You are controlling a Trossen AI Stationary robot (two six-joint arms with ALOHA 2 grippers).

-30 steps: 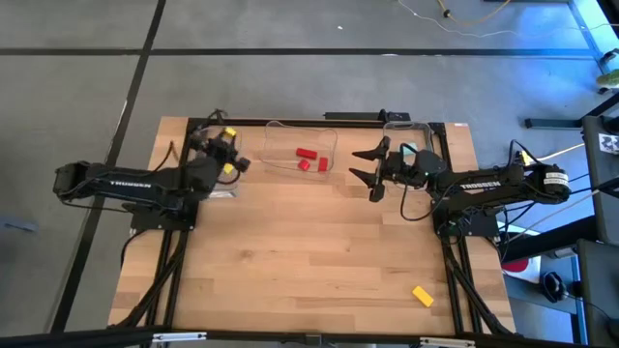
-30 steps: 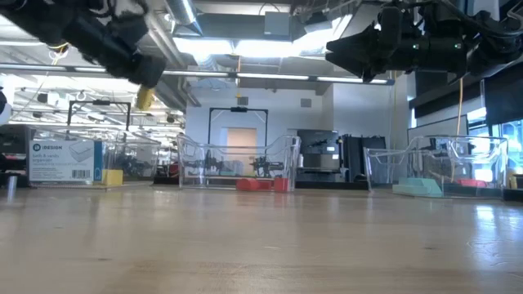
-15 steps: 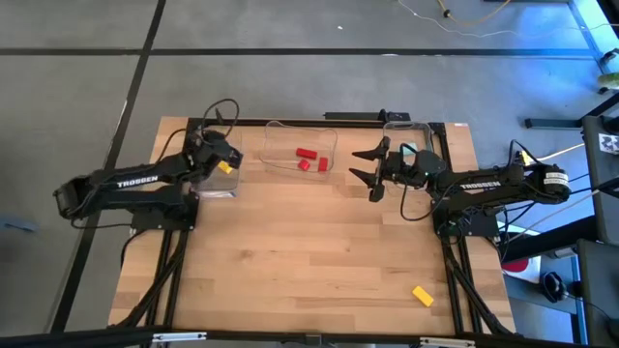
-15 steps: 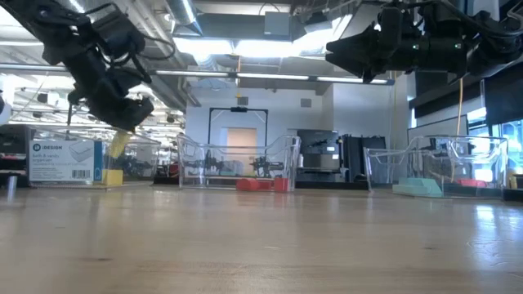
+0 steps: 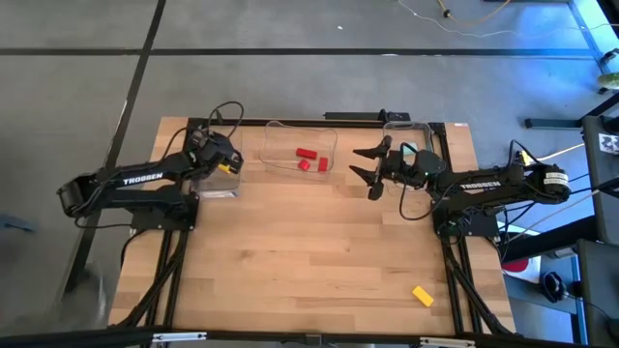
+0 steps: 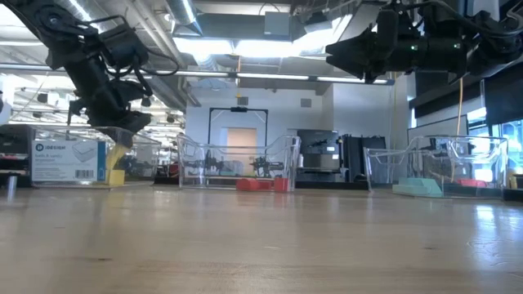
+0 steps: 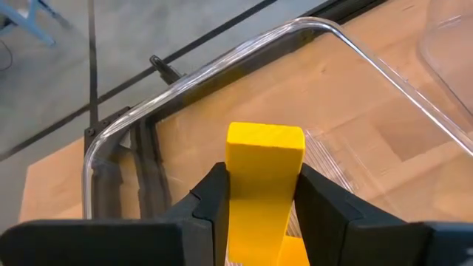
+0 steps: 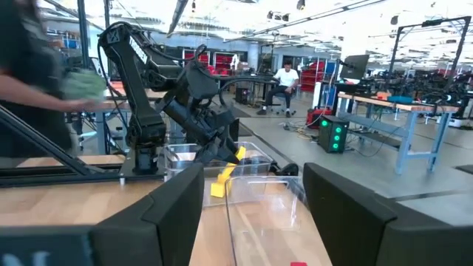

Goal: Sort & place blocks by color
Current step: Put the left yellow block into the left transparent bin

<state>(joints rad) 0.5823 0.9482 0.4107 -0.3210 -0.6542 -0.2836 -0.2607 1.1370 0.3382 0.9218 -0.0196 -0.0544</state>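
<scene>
My left gripper [image 7: 261,181] is shut on a yellow block [image 7: 264,174] over the left clear bin [image 7: 222,65], at the table's far left [image 5: 221,160]. In the low view the block [image 6: 118,153] hangs under the gripper [image 6: 114,135], just above a second yellow block [image 6: 113,176] on the bin floor. My right gripper [image 5: 371,170] hovers open, high above the table between the middle and right bins [image 6: 347,51]. Red blocks [image 5: 310,159] lie in the middle bin. Teal blocks [image 6: 418,187] lie in the right bin. A third yellow block [image 5: 423,295] lies on the table near its right near corner. My left gripper pinches the yellow block between its two fingers, which sit on the block's long sides [image 7: 238,193]. The fingers [image 7: 211,199] point slanting down from above, along the block. The block's free end [image 7: 264,140] sticks out past the fingertips, tilted, inside the bin's rim.
Three clear bins stand in a row along the far edge: left [image 5: 218,179], middle [image 5: 300,145] and right [image 5: 411,135]. The wooden table [image 5: 309,251] spreads out toward the near edge. People show in the room beyond, in the right wrist view.
My left gripper has come down and tipped its fingers downward over the left bin, still shut on the yellow block. The block has dropped from well above the bin to just over the yellow block inside it.
</scene>
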